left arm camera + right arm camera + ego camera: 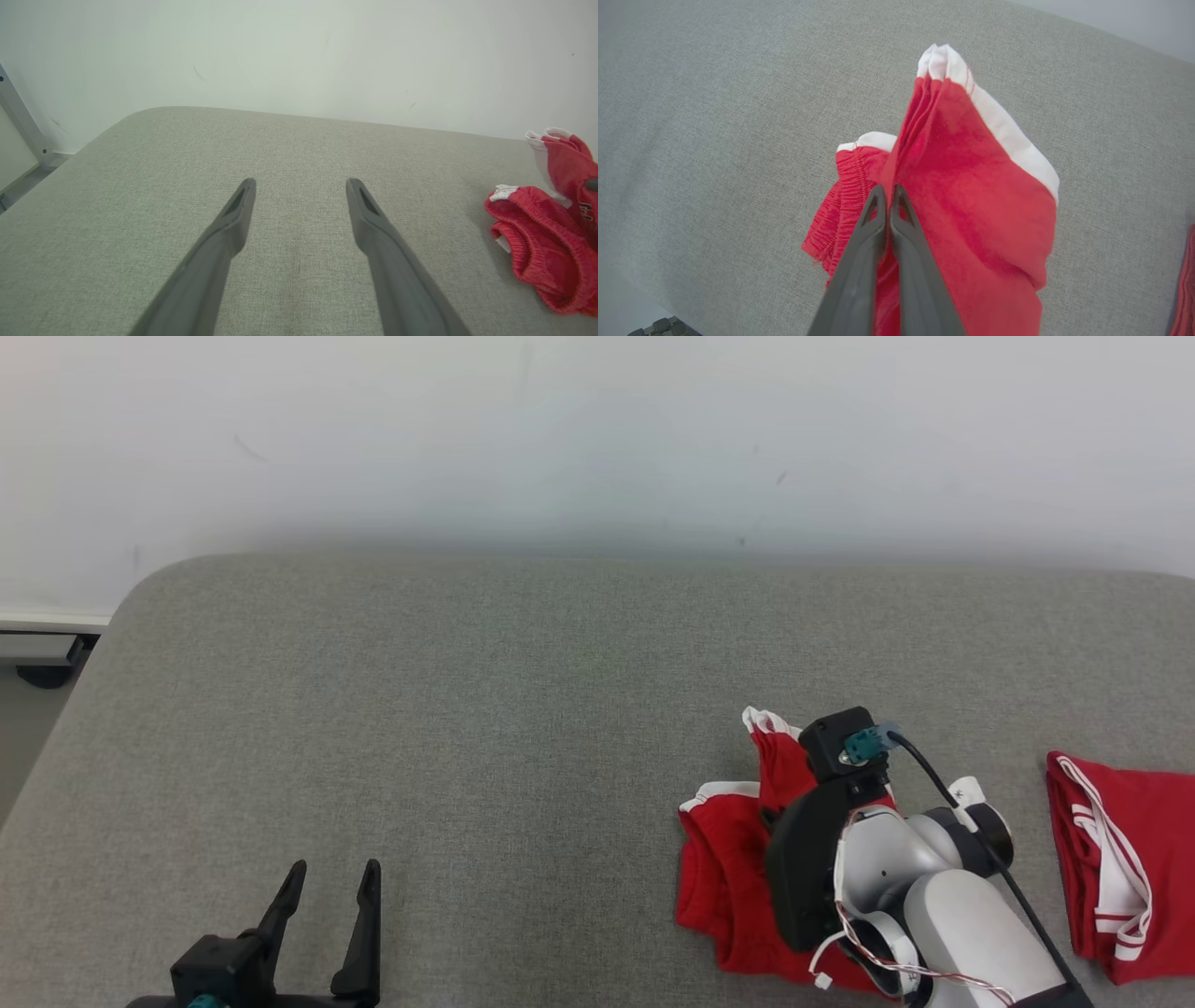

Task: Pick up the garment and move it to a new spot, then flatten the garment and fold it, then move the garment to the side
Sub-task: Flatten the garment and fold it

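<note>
My right hand (887,196) is pressed together on a fold of the red garment (971,186) — the cloth rises from my fingertips in a ridge up to a white-trimmed hem. The rest lies crumpled on the grey tabletop (467,709), on its near right part. My left hand (334,870) hovers over the tabletop's near left part, fingers spread wide, with grey weave showing between them. A second red piece (1130,840) with white stripes lies by the tabletop's right edge — apart from the garment. Beyond the tabletop's far edge stands a pale wall (597,429).
</note>
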You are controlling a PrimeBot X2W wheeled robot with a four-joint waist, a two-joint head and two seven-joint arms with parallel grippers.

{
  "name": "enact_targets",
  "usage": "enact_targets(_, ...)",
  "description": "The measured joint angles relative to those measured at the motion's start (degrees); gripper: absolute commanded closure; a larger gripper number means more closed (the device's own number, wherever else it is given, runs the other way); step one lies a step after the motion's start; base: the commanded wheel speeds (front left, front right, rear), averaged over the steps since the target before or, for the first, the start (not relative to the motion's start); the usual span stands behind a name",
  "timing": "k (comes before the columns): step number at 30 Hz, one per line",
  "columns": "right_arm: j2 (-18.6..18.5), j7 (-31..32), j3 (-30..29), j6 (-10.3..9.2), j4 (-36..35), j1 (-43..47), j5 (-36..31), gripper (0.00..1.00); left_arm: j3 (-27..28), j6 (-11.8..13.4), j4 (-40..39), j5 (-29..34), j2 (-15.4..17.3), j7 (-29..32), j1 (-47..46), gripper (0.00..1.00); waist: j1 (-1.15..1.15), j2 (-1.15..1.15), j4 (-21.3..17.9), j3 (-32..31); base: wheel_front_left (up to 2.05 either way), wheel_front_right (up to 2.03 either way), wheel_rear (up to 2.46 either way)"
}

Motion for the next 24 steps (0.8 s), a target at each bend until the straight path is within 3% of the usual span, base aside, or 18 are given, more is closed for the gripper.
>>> enact_targets(24, 1.09, 0.81, 4.53, -0.29, 4.48, -2.54, 2.11, 0.99, -0.16, 0.01, 0.0, 0.0, -0.19, 0.01, -0.6, 0.0, 0.0, 0.0, 1.6, 1.62, 0.0, 0.0, 0.0)
